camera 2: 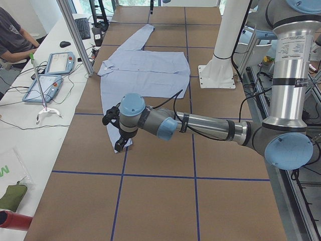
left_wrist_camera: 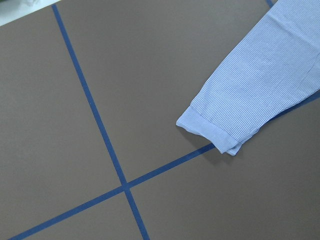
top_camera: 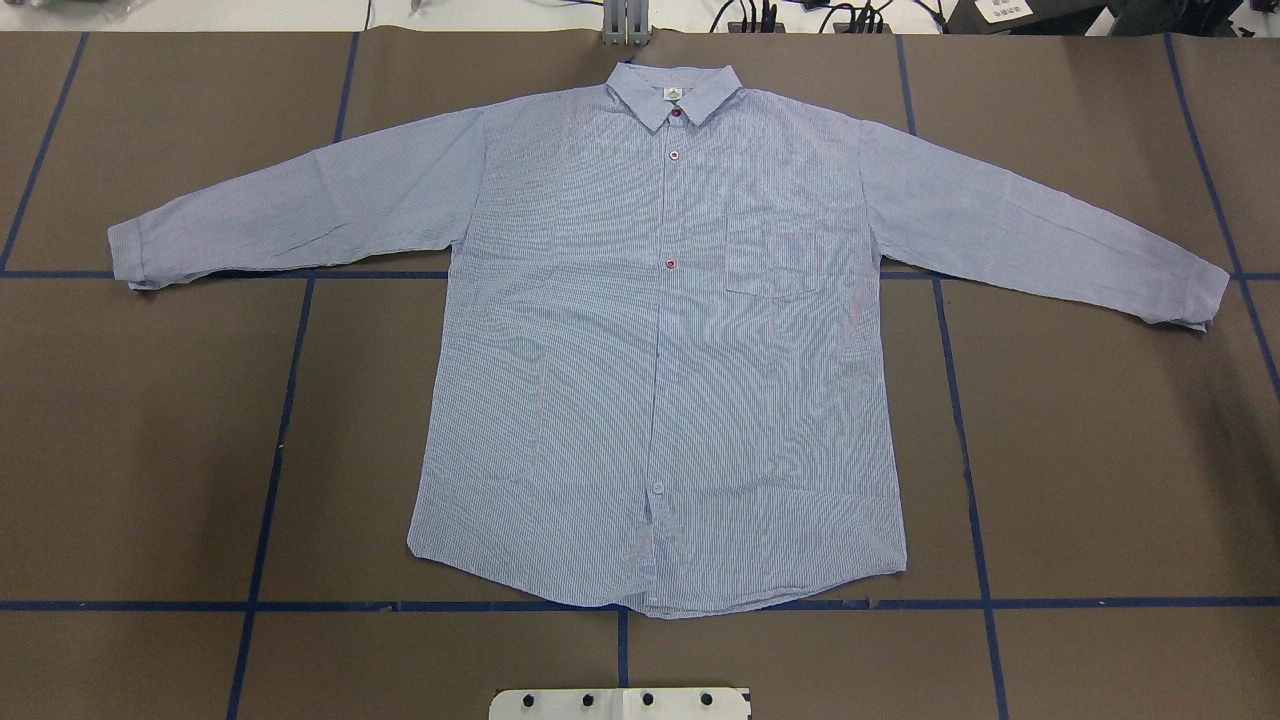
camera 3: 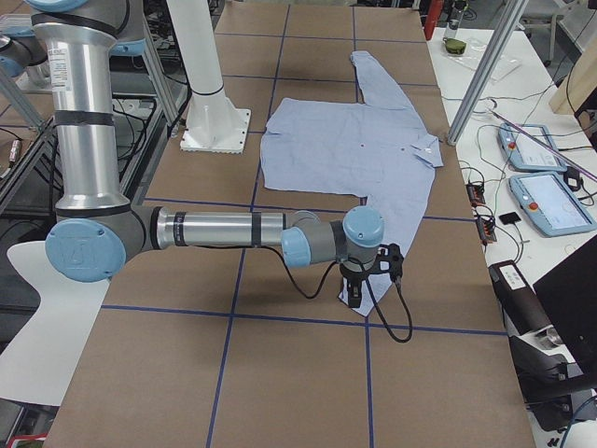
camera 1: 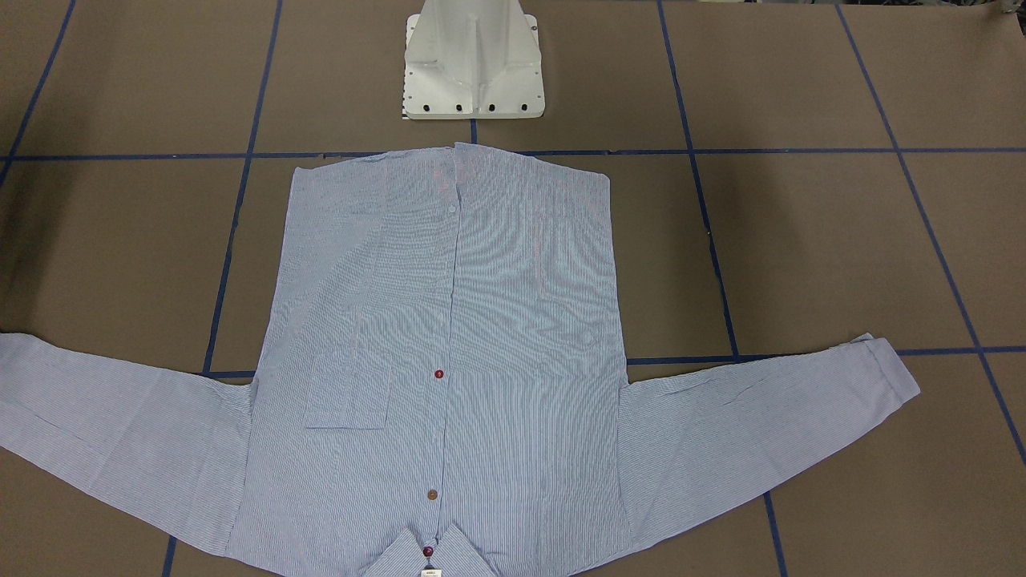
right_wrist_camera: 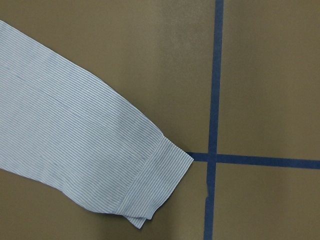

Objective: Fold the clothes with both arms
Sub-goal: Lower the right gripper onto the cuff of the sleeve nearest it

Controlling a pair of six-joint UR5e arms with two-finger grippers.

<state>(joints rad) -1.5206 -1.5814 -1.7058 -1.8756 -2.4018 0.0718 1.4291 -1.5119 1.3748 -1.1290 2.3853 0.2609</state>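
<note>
The left claw hangs over one sleeve cuff and the right claw over the opposite cuff. How far either claw is spread cannot be told. The finely striped, soft shirt lies flat and buttoned, sleeves spread, on the matte brown tabletop, which is gridded with blue tape.

I see a brown desk marked into large squares by blue tape lines. A light blue-and-white striped shirt lies flat on it, front up and buttoned, with both sleeves spread out sideways. Its collar points toward the desk edge far from the robot. Its hem lies near the white pedestal base, which stands on the desk. Each cuff rests near a tape crossing.
</note>
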